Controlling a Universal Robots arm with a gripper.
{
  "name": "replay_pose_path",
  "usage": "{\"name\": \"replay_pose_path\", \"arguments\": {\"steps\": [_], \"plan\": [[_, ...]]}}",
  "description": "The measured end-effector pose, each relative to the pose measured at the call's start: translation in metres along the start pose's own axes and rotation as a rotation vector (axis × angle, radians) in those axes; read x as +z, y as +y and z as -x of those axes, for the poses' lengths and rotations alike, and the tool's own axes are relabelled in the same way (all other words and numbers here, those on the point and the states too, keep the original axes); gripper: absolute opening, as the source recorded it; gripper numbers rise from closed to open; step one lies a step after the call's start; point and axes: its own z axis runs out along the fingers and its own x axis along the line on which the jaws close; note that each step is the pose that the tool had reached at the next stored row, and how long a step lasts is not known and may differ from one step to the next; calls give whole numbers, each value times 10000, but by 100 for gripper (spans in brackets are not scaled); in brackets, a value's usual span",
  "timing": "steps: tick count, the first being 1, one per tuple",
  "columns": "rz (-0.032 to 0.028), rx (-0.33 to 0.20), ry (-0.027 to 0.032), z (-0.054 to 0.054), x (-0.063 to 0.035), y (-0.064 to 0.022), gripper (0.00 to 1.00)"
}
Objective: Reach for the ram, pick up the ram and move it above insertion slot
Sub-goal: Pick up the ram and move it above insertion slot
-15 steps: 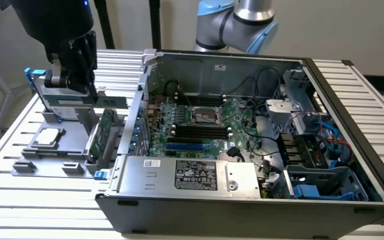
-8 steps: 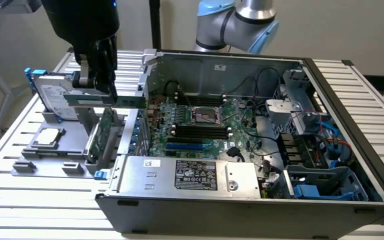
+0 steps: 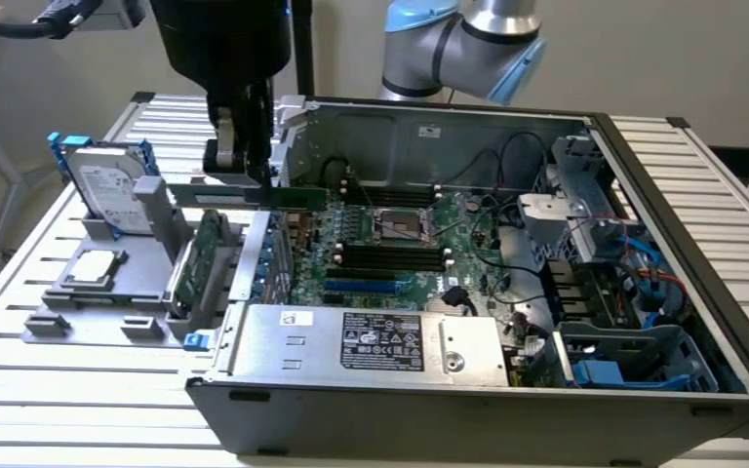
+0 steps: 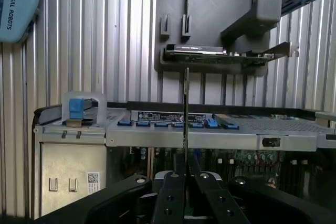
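Observation:
The ram point(image 3: 251, 195) is a long thin green stick, held level in the air by my gripper point(image 3: 245, 178), which is shut on its middle. It hangs over the exterior view's left wall of the open computer case point(image 3: 687, 244), a little above the motherboard. The dark insertion slots point(image 3: 388, 257) lie on the motherboard, lower and toward the exterior view's right of the stick. In the wrist view the ram point(image 4: 186, 108) shows edge-on as a thin line running out from between my black fingers point(image 4: 170, 192), with the case wall below it.
A grey fixture point(image 3: 89, 302) at the exterior view's left holds a silver hard drive point(image 3: 108, 195), a green expansion card point(image 3: 199, 258) and a processor chip point(image 3: 95, 265). Cables and a drive cage point(image 3: 583, 205) crowd the case's right side. The power supply point(image 3: 374, 341) sits at the case front.

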Motion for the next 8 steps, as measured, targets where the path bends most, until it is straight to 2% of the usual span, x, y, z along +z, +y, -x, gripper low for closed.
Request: {"name": "replay_pose_path", "arguments": {"steps": [8], "plan": [[3, 0, -3, 29, 33, -367, 13]]}}
